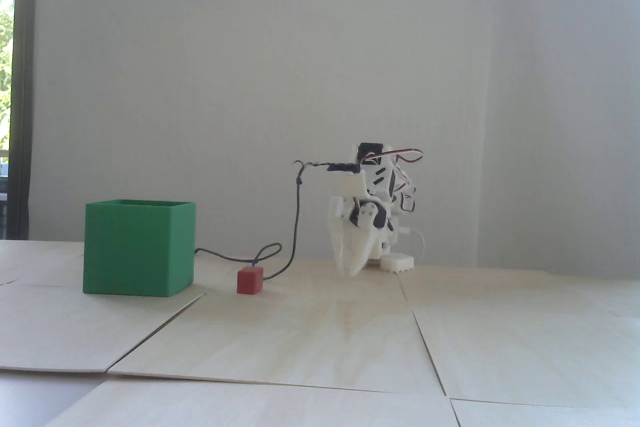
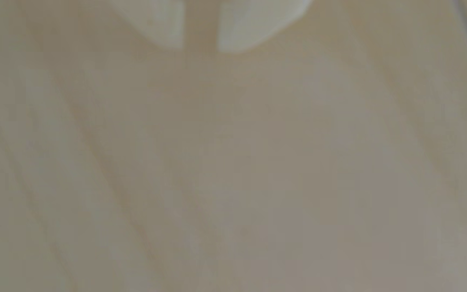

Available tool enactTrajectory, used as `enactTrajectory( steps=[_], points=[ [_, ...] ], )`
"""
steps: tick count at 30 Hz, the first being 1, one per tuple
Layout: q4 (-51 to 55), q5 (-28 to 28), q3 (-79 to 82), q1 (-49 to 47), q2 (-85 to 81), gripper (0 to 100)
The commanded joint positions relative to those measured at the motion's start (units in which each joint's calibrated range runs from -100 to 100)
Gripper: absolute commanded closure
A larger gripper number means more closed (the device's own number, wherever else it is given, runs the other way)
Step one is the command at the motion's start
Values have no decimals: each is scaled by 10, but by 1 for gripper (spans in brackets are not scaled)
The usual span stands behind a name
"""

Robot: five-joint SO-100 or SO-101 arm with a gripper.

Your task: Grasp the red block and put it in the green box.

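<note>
Red block (image 1: 250, 280) rests on the pale wood surface (image 1: 320, 347) in the fixed view, at 3 o'clock from the green box (image 1: 138, 248), near it but not touching; the box stands upright with its top open; a dark cable (image 1: 296, 217) loops just behind the block and rises toward the arm. White hand (image 1: 352, 271) sits at 3 o'clock from the block, well apart, tips pointing down at the surface; the arm is folded low. In the wrist view the hand (image 2: 201, 49) enters at 12 o'clock; a narrow gap separates its fingers (image 2: 165, 28), nothing between them; below lies blurred wood grain.
</note>
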Motion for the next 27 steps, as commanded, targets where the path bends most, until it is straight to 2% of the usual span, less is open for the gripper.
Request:
enactTrajectory(
  steps=[1, 6, 11, 15, 18, 27],
  points=[
    [48, -2, -61, 20, -7, 97],
    [89, -2, -150, 20, -5, 97],
    [68, -8, -204, 20, 77, 97],
    [2, -39, -296, 23, 232, 97],
    [-27, -43, -365, 60, 351, 97],
    [-40, -44, -612, 127, 674, 97]
  ],
)
